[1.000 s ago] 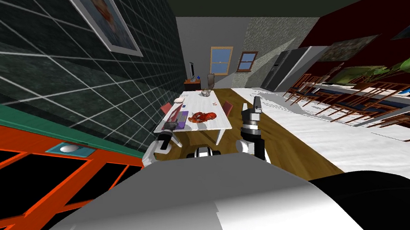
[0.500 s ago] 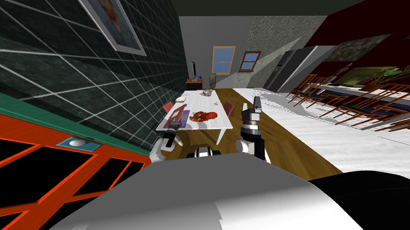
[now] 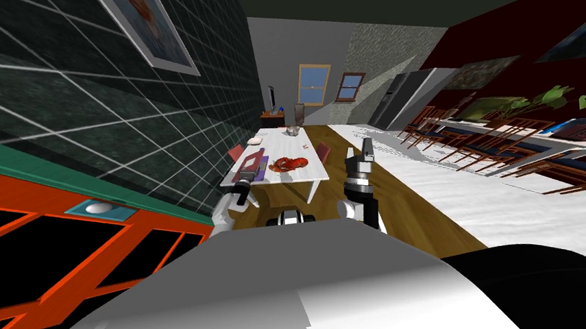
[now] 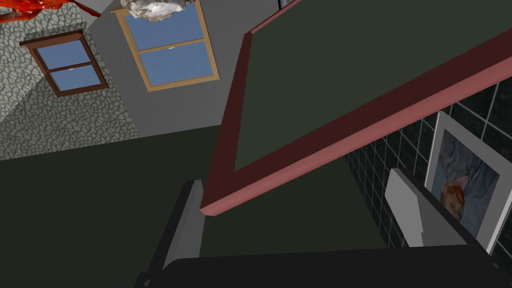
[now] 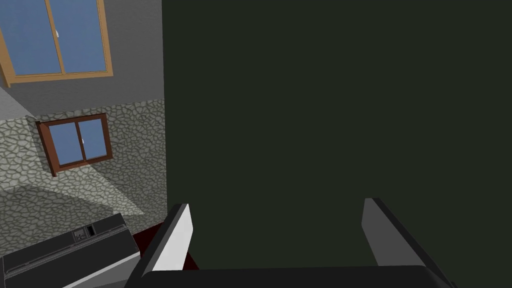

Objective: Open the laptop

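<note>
As I look down through the head camera, the laptop (image 3: pixel 251 165) lies at the near left corner of the white table (image 3: pixel 284 148), close to the dark tiled wall (image 3: pixel 117 118), showing purple with a red edge. A red lobster-like thing (image 3: pixel 290 166) sits just beside it on the right. My left gripper (image 3: pixel 246 179) is at the laptop's near edge. Seen from the left wrist camera, its fingers (image 4: pixel 189 220) stand apart, and the lid's pinkish-red rim, framing a dark panel, slants between them. The rim's corner sits just beside one finger, and I cannot tell whether they touch. My right gripper (image 3: pixel 365 149) is raised over the wooden floor (image 3: pixel 405 199) right of the table, well apart from the laptop, fingers spread and holding nothing.
</note>
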### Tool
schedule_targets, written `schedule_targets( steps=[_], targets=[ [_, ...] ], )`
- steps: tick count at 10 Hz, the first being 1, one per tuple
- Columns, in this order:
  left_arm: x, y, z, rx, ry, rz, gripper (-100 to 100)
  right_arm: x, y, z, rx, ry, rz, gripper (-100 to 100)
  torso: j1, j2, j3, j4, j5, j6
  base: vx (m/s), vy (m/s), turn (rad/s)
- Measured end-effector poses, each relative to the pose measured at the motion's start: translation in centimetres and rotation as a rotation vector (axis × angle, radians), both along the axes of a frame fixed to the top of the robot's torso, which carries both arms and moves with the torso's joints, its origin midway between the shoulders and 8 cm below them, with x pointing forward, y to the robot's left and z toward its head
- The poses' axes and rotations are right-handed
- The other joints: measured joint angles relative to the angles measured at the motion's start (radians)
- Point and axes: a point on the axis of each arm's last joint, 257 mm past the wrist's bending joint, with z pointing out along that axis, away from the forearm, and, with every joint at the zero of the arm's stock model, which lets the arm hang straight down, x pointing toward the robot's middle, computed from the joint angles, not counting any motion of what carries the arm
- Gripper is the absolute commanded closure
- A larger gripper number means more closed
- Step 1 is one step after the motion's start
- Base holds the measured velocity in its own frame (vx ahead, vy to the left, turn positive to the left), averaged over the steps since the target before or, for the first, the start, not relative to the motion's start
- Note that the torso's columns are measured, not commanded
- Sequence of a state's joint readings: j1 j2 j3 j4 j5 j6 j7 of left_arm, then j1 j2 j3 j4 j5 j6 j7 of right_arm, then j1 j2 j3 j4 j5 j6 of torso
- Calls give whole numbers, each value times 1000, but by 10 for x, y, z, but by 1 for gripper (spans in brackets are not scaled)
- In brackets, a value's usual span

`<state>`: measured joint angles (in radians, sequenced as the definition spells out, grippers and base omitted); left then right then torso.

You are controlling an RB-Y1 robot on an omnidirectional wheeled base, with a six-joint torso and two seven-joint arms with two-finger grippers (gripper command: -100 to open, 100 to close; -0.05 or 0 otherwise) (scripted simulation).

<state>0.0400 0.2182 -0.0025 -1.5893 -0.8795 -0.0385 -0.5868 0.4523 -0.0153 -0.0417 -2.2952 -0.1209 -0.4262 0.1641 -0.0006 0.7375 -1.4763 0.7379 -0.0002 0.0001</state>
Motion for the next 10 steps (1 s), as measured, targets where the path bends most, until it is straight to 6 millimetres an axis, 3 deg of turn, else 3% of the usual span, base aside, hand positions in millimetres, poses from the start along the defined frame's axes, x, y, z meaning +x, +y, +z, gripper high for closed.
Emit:
schedule_targets(
  steps=[8, 9, 10],
  targets=[
    [27, 25, 37, 7, -7, 78, -100, 0, 0, 0, 0, 0, 0, 0, 1, 2, 1, 1, 0, 0, -57, 11, -95],
    [28, 26, 38, 4, -6, 83, 0, 0, 0, 0, 0, 0, 0, 0, 0, 0, 0, 0, 0, -1, -9, 1, 6],
    [28, 26, 38, 5, -6, 83, 0, 0, 0, 0, 0, 0, 0, 0, 0, -2, -1, -1, 0, 0, -5, 0, -1]
  ],
)
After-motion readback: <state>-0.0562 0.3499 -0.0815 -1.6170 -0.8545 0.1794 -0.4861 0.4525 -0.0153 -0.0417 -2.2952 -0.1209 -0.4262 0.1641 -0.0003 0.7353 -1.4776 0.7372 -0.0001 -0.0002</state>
